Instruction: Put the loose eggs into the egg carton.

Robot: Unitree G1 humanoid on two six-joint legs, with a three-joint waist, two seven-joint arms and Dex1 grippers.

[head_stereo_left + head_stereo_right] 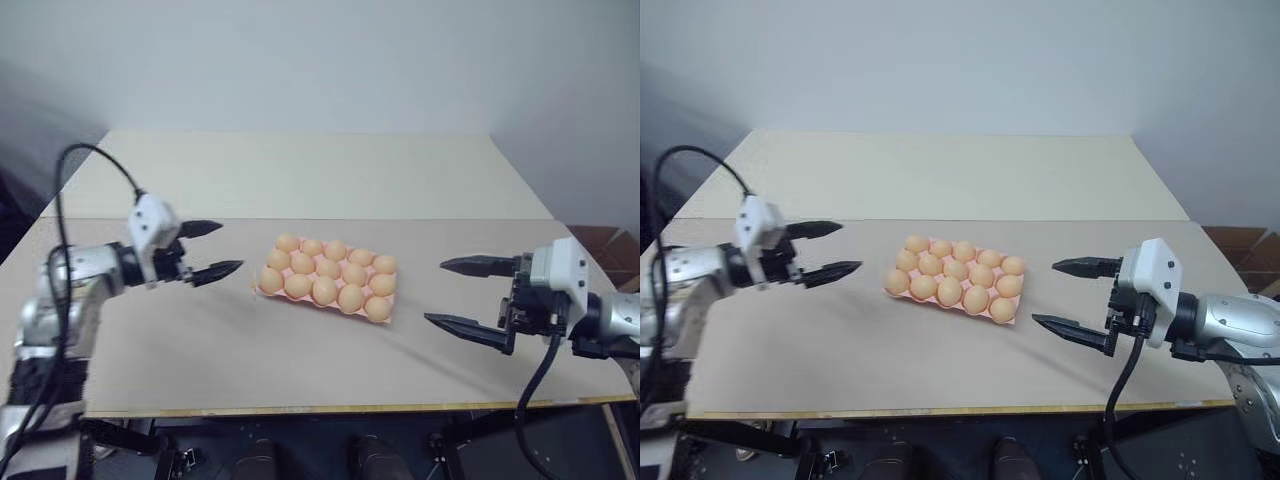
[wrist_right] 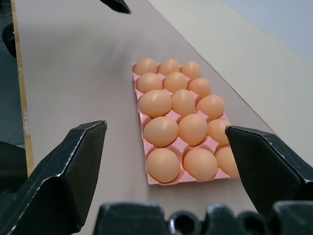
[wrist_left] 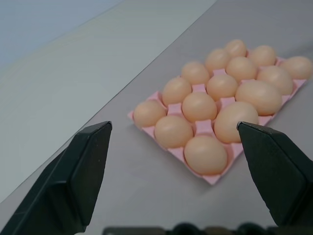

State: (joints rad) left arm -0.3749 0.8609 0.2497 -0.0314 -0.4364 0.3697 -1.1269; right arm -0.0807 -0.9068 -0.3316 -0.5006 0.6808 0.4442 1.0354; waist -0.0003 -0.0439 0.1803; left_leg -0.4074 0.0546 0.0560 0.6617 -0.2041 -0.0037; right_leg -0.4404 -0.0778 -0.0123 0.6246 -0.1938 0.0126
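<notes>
The pink egg carton point(image 1: 259, 292) lies flat in the middle of the tan table, lidless. Pale orange eggs point(image 1: 325, 290) fill its cups in three rows. All the eggs in view sit in cups; none lies loose on the table. My left gripper point(image 1: 228, 247) hovers open just left of the carton, pointing at it, with nothing between its fingers. My right gripper point(image 1: 436, 292) is open and empty too, a little right of the carton. In the left wrist view the carton point(image 3: 211, 179) lies beyond the spread fingers point(image 3: 83, 171). The right wrist view shows its other end point(image 2: 172, 182).
The tan table's front edge point(image 1: 330, 408) runs close to me. A cream table point(image 1: 300, 175) adjoins it behind the carton, and a plain wall stands beyond. A black cable point(image 1: 95, 152) loops above my left arm. A brown object point(image 1: 608, 245) sits off the table at the far right.
</notes>
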